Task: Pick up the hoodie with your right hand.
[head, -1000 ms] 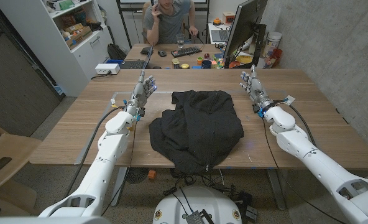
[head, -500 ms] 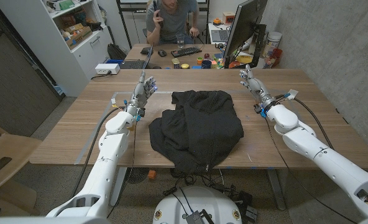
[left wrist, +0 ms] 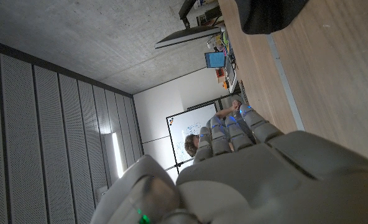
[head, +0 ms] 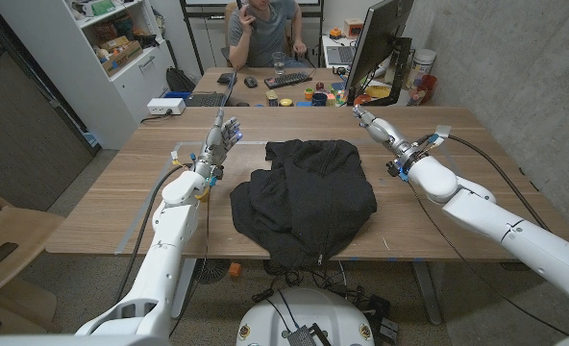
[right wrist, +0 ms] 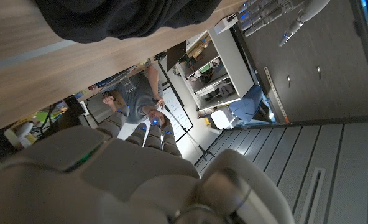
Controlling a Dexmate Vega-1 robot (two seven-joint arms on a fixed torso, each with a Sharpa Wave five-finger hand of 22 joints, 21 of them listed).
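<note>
A black hoodie [head: 304, 197] lies crumpled in the middle of the wooden table [head: 477, 192], its lower part hanging over the near edge. My right hand [head: 376, 128] is above the table to the hoodie's far right, fingers straight and apart, holding nothing and leaning toward the hoodie. My left hand [head: 222, 141] stands on the hoodie's left, fingers up and apart, empty. A dark edge of the hoodie [left wrist: 268, 14] shows in the left wrist view beyond my left hand [left wrist: 246, 162], and the hoodie [right wrist: 122, 17] also shows past my right hand [right wrist: 109, 168] in the right wrist view.
A second desk behind the table carries a monitor [head: 376, 43], a keyboard [head: 287, 80] and small coloured items. A person [head: 260, 24] sits at it. Shelves [head: 121, 43] stand at the back left. A wooden chair [head: 1, 250] is off the table's left side.
My right hand has swung left across the table, tilting toward the hoodie, and its forearm has turned with it. The left hand and the hoodie have stayed put.
</note>
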